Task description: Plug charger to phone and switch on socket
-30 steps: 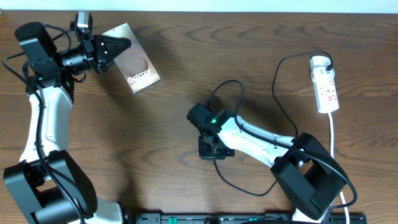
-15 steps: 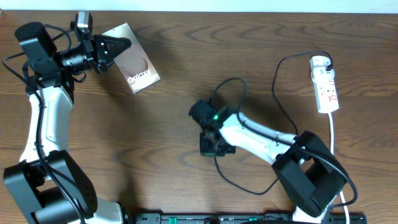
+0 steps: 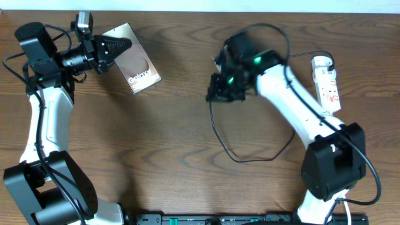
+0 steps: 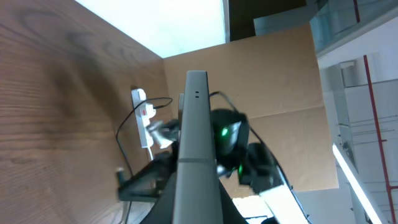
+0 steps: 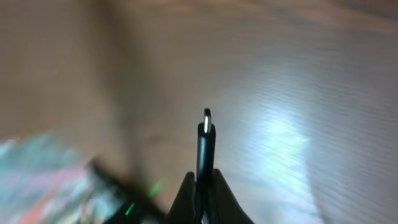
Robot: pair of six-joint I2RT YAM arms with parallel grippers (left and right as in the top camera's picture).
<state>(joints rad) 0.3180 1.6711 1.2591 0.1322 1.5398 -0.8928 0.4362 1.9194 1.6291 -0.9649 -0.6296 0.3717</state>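
Left gripper (image 3: 117,47): jaws pinching phone (image 3: 139,65) edge, far left. Right gripper (image 3: 216,96): jaws pinching charger (image 5: 205,135) plug. Risk: edge-held phone pivots under insertion push; plug misaligns.

The table (image 3: 156,156) is brown wood with clear grain and a soft sheen. The phone (image 3: 140,69) has a glossy tan screen, and its edge looks like smooth grey metal. The socket (image 3: 328,87) is smooth white plastic. The charger (image 5: 205,149) is matt black with a bright metal tip. The arms (image 3: 47,125) have glossy white shells and matt black joints.
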